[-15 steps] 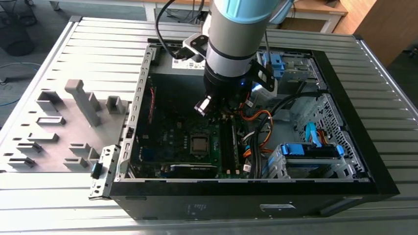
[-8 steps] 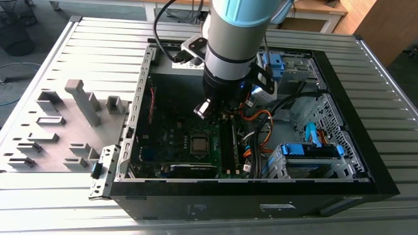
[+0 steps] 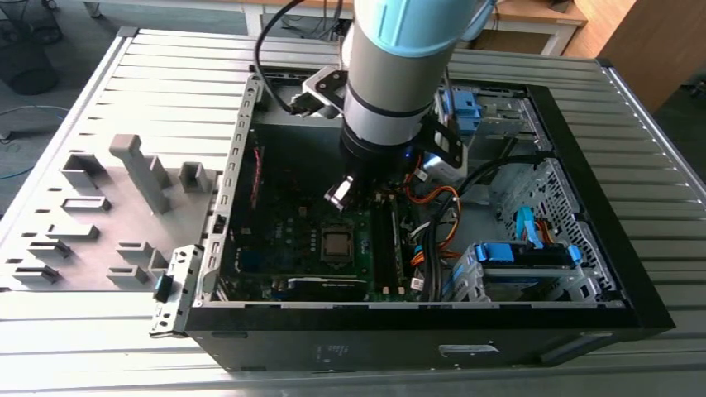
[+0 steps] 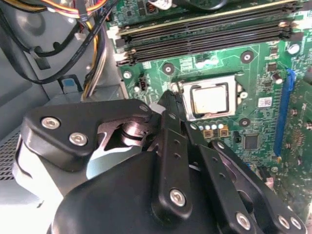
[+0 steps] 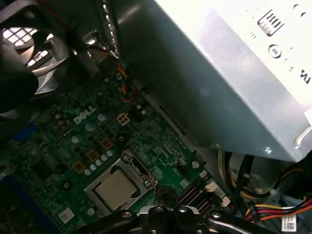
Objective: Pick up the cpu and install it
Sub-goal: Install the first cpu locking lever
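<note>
One cpu (image 4: 210,100) lies flat in its socket (image 4: 207,79) on the motherboard (image 4: 229,58), between the memory slots (image 4: 204,39) and a blue slot (image 4: 282,117). The gripper (image 4: 170,95), fingers pinched together and empty, hangs near the socket's corner. The power supply (image 5: 219,73) and cables (image 5: 263,204) crowd one side.

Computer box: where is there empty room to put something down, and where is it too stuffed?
Bare room: the slatted table on the exterior view's right of the case, and the slats beyond the grey tray. Inside is crowded: cables fill the gap between the motherboard and the blue drive cage, and the arm hangs near the cpu.
</note>
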